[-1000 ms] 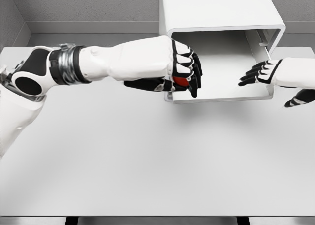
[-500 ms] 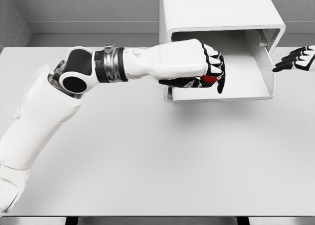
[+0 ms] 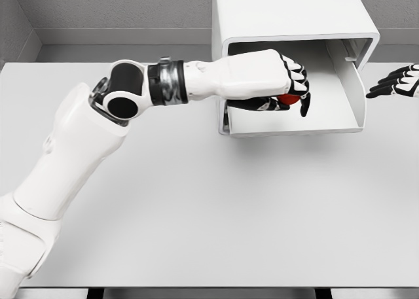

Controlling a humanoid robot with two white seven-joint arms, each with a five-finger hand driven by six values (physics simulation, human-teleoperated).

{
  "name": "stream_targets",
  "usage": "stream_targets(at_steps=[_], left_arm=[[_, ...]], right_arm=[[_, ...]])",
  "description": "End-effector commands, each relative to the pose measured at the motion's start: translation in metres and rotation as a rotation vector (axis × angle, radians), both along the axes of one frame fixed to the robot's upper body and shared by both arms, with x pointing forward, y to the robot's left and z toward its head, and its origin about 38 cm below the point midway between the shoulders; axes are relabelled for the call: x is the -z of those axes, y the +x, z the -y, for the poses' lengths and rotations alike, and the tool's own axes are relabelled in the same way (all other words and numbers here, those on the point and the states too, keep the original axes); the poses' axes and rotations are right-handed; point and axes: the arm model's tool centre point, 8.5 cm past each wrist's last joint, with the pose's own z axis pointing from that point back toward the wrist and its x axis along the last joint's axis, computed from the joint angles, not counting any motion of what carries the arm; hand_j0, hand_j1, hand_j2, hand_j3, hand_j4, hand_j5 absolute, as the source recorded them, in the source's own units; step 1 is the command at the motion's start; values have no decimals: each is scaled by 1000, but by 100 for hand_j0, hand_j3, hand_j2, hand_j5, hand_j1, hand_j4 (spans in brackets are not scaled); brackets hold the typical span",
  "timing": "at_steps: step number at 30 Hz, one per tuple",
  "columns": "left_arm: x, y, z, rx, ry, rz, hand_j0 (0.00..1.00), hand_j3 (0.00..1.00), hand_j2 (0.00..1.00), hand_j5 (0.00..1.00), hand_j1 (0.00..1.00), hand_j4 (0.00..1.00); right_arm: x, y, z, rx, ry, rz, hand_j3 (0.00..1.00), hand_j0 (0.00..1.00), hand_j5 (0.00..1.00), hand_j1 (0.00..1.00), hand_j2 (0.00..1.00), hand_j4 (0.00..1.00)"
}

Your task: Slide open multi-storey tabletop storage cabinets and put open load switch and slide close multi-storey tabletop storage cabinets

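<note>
White surfaces fill most of the head view: a white table [image 3: 196,207] carries a white storage cabinet [image 3: 288,14] at its far edge, right of the middle, and the cabinet's drawer [image 3: 327,125] is slid out toward the robot, its inside open to view. The left arm reaches in from the lower left, crosses the table and ends over the drawer, where the left hand [image 3: 285,89] hangs above the drawer floor, well inside its front lip. Its black-tipped fingers [image 3: 298,76] are curled around a small red object [image 3: 288,100], apparently the load switch, of which only a red patch shows beneath the palm between fingers and thumb; its shape is otherwise hidden. Whether it touches the drawer floor cannot be told. The right hand [image 3: 396,83] shows only at the picture's right edge, just beside the drawer's right wall and apart from it, fingers stretched out toward the cabinet and loosely spread, holding nothing.
</note>
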Motion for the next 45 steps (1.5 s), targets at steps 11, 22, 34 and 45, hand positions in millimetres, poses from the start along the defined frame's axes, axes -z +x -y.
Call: stream_targets(at_steps=[11, 22, 34, 45], left_arm=[[20, 19, 17, -34, 12, -86, 47, 47, 47, 47, 47, 47], [25, 24, 27, -44, 11, -104, 48, 48, 48, 48, 48, 48], [27, 35, 31, -72, 41, -105, 55, 55, 55, 55, 55, 55], [27, 35, 29, -78, 40, -102, 88, 88, 88, 88, 88, 88]], right_arm=[[-3, 0, 6, 20, 2, 5, 100, 100, 100, 100, 100, 100], [-3, 0, 7, 23, 0, 3, 100, 100, 100, 100, 100, 100], [0, 0, 6, 22, -3, -4, 100, 100, 100, 100, 100, 100], [0, 0, 6, 20, -3, -6, 100, 100, 100, 100, 100, 100]])
